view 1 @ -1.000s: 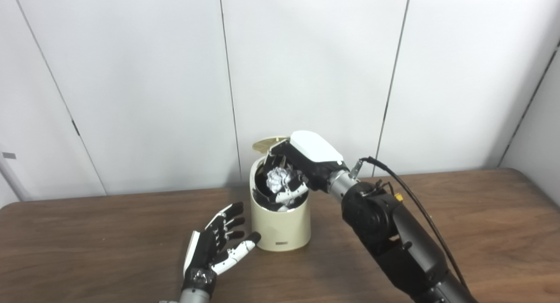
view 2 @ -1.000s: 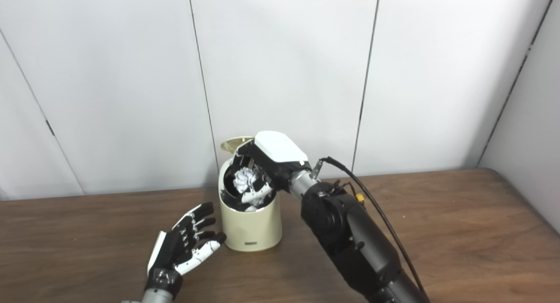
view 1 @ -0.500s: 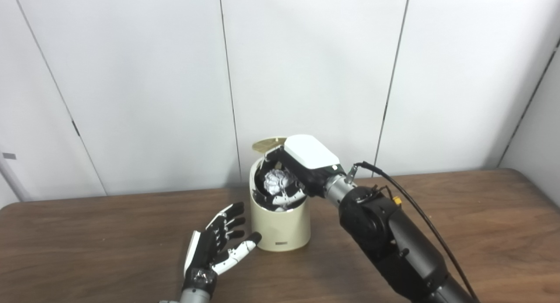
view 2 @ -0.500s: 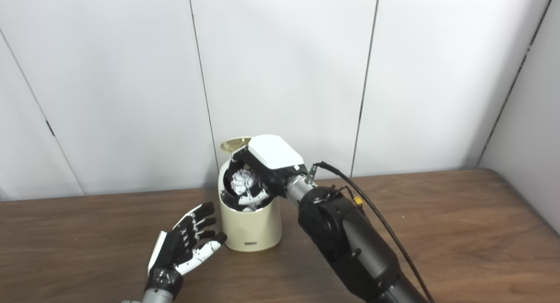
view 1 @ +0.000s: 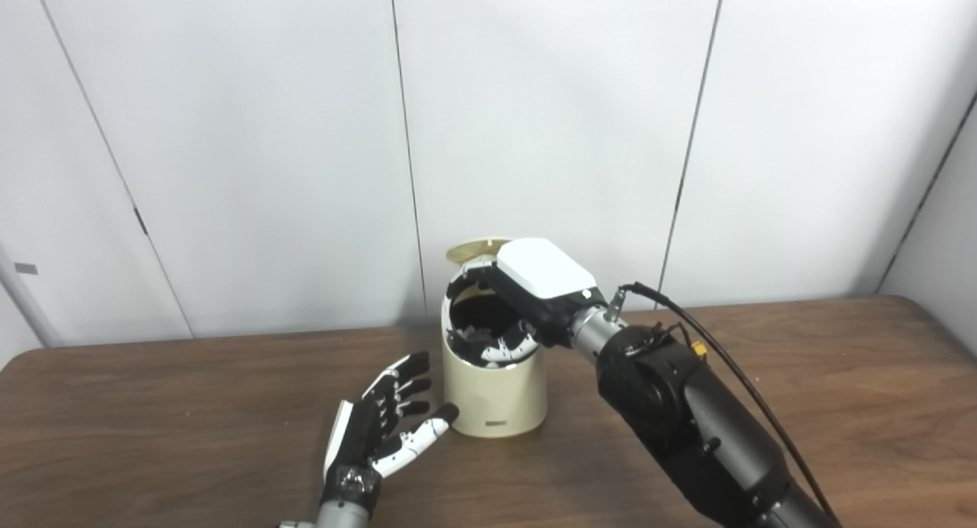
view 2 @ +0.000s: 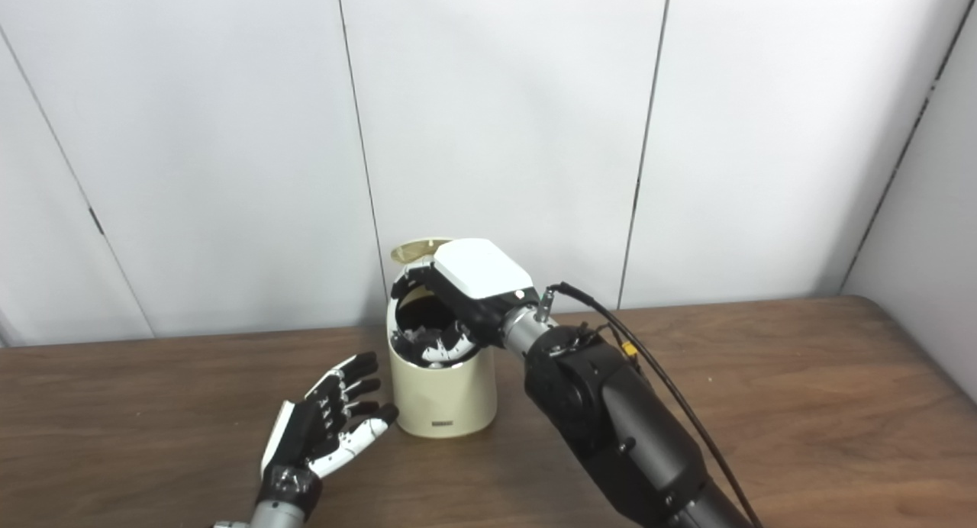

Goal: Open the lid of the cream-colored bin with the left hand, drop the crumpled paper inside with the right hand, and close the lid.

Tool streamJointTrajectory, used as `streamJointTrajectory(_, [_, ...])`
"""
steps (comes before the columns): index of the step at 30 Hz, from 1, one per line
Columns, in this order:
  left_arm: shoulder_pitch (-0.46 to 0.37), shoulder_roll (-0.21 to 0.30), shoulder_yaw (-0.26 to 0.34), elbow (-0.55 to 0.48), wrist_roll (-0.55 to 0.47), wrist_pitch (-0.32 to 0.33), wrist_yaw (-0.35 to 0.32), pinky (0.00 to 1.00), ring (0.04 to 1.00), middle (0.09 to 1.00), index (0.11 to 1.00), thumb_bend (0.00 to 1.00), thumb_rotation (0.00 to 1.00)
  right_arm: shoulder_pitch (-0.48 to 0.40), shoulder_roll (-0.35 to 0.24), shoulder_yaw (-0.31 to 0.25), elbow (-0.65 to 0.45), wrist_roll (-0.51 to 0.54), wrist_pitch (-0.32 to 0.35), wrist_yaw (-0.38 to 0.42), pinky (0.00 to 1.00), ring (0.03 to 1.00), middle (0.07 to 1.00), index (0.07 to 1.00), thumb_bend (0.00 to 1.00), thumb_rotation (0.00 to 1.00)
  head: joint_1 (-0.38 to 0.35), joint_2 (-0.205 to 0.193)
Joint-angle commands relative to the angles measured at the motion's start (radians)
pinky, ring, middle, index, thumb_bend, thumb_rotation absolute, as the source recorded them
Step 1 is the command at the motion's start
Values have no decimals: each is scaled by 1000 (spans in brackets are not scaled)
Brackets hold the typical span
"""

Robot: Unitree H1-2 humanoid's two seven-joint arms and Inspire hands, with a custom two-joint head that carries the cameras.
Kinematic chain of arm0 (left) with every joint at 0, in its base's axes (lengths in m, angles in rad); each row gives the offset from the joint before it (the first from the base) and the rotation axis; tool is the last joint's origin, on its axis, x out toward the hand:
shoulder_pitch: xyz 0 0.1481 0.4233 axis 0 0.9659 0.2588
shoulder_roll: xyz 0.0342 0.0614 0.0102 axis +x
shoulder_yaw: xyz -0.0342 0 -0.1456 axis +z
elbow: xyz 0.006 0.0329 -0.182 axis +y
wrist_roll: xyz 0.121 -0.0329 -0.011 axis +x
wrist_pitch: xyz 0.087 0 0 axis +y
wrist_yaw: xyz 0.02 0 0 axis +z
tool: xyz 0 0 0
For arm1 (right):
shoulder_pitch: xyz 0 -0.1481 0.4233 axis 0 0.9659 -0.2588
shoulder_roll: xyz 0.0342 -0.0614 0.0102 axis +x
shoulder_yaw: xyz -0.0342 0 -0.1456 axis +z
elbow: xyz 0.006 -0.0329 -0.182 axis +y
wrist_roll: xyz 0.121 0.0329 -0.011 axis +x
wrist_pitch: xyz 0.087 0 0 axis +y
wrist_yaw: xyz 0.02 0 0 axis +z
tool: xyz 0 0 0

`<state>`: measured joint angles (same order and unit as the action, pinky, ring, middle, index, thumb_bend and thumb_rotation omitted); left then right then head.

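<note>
Cream-colored bin (view 1: pixel 494 394) stands on the wooden table (view 1: pixel 153 413) close to the white wall panels (view 1: pixel 252 154), its round lid (view 1: pixel 478 248) swung up and back behind the mouth. In the left eye view the right hand (view 1: pixel 519 314) sits over and partly inside the opening, white back plate uppermost, fingers (view 1: pixel 500 349) curled loosely over the far left rim. No crumpled paper shows in this hand or anywhere on the table; the inside of the bin is dark, so I judge the paper lies in there, though I cannot see it. The left hand (view 1: pixel 382 429) hovers palm sideways just beside the bin's left flank, fingers spread and holding nothing, its thumb tip touching or almost touching the wall.

From the right eye view the same layout reads a little clearer: the right hand (view 2: pixel 465 299) reaches down into the mouth with its fingers apart and empty, the black cable (view 2: pixel 656 383) trailing along the forearm, and the left hand (view 2: pixel 324 429) hovers on edge and part open beside the bin (view 2: pixel 443 391), well below the lid (view 2: pixel 416 248).

Risks from here, as I judge them: withdrawing the right hand with fingers hooked on the rim could tip or drag the light bin, and the left thumb could nudge it sideways. Closing the lid too soon would trap the fingers.
</note>
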<state>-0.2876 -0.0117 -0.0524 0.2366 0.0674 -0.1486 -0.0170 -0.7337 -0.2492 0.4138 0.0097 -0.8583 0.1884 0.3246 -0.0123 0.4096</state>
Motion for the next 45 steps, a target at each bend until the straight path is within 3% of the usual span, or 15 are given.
streamJointTrajectory(1, [-30,1,-3,-34,1,-42,1,736,815,852,865,729,290,-24,-13,-4,-13,-22,1,2,502,715,804,702,882,68,-1,1])
streamJointTrajectory(7, [-29,0,-3,-38,1,-39,2,738,815,853,866,733,293,-22,-12,-6,-15,-24,-9,-6,500,707,791,694,881,60,-1,1])
streamJointTrajectory(14, [-27,1,-3,-39,-12,-38,-7,742,816,857,866,716,267,0,-3,-53,-34,25,-40,-66,415,513,598,601,796,6,3,5])
streamJointTrajectory(16, [-26,1,-3,-43,-10,-37,-6,736,815,858,866,715,262,8,-5,-68,-59,33,-35,-64,392,483,584,516,577,102,5,8])
streamJointTrajectory(18, [-23,2,-4,-49,-4,-32,-3,726,809,854,864,714,266,20,-7,-89,-91,49,-33,-65,349,448,581,499,532,120,5,10])
streamJointTrajectory(23, [-20,5,-5,-54,0,-28,-2,731,810,852,866,714,271,64,-1,-156,-156,96,-60,-115,296,384,468,507,526,5,5,12])
streamJointTrajectory(30, [-19,8,-5,-53,-10,-30,-9,731,813,855,868,722,278,148,-2,-237,-228,178,-101,-178,295,385,451,509,525,0,12,15])
streamJointTrajectory(35, [-19,11,-4,-51,-17,-33,-15,719,816,859,866,716,262,258,21,-316,-268,290,-117,-230,255,333,438,510,525,0,25,18])
streamJointTrajectory(41, [-17,16,-2,-54,-36,-32,-31,711,820,858,861,725,251,358,44,-394,-236,472,-105,-213,314,401,453,524,523,0,38,18])
streamJointTrajectory(44, [-16,18,-2,-56,-35,-35,-35,692,818,860,862,731,254,400,34,-418,-208,583,-127,-189,427,525,491,499,525,4,42,18])
streamJointTrajectory(45, [-16,19,-2,-57,-36,-36,-37,692,817,859,862,732,256,411,31,-424,-194,620,-146,-183,455,563,590,498,521,73,49,18])
